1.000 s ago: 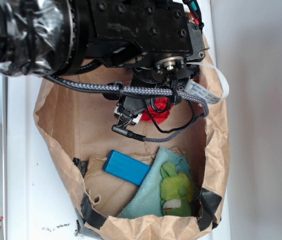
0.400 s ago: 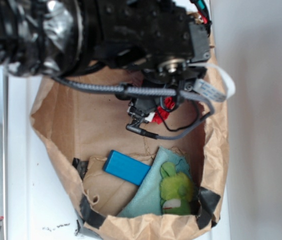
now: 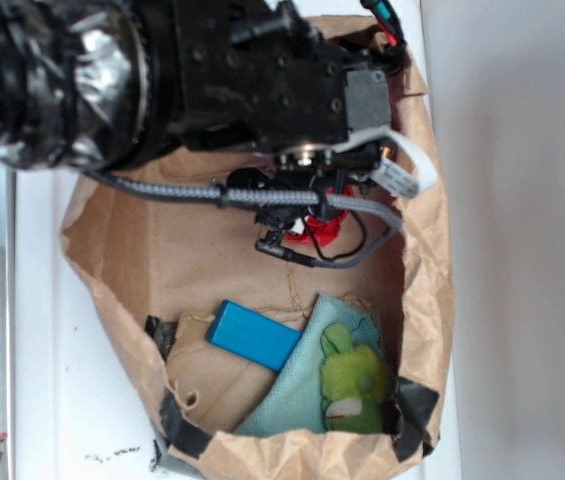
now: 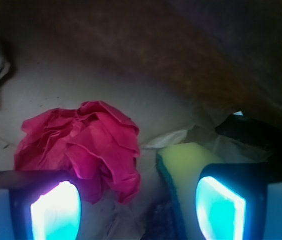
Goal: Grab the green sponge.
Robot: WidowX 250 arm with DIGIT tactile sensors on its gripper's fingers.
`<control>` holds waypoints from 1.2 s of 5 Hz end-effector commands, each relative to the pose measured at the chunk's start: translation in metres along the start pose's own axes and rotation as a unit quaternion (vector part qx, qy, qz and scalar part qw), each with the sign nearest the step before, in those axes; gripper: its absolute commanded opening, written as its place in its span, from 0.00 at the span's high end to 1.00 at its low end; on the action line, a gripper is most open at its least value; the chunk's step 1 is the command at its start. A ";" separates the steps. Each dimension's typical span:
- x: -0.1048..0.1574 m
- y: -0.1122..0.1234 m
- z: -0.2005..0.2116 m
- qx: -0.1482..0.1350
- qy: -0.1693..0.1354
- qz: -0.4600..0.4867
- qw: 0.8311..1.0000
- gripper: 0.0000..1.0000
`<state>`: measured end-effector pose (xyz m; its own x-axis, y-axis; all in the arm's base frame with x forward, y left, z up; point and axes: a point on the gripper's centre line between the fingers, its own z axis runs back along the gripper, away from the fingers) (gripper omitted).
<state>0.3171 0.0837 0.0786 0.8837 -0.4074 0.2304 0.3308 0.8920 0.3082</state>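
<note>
The green sponge point(image 4: 183, 160) shows only in the wrist view: yellow foam with a dark green edge, lying on the bag floor just inside my right fingertip point(image 4: 219, 207). My gripper point(image 4: 138, 210) is open, its fingers wide apart, with nothing held between them. A crumpled red cloth point(image 4: 86, 145) lies by the left fingertip point(image 4: 56, 210). In the exterior view the arm hides the sponge, and only a bit of the red cloth point(image 3: 324, 228) shows below the wrist.
Everything sits inside a brown paper bag point(image 3: 132, 250) with raised walls. At its near end lie a blue block point(image 3: 255, 335), a light teal cloth point(image 3: 297, 390) and a lime-green plush toy point(image 3: 354, 380). Cables hang under the wrist.
The arm has shifted toward the left side of the bag and turned a little. It now covers a little less of the red cloth. The other items have not moved.
</note>
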 end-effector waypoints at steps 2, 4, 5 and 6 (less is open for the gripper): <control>0.004 0.001 0.005 0.029 -0.036 0.014 0.999 0.00; 0.003 0.001 0.008 0.034 -0.042 0.021 0.998 0.00; 0.004 0.001 0.012 0.030 -0.043 0.023 0.998 0.00; 0.003 0.002 0.016 0.029 -0.047 0.022 0.998 0.00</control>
<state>0.3116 0.0804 0.0748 0.8834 -0.3649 0.2941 0.2681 0.9082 0.3215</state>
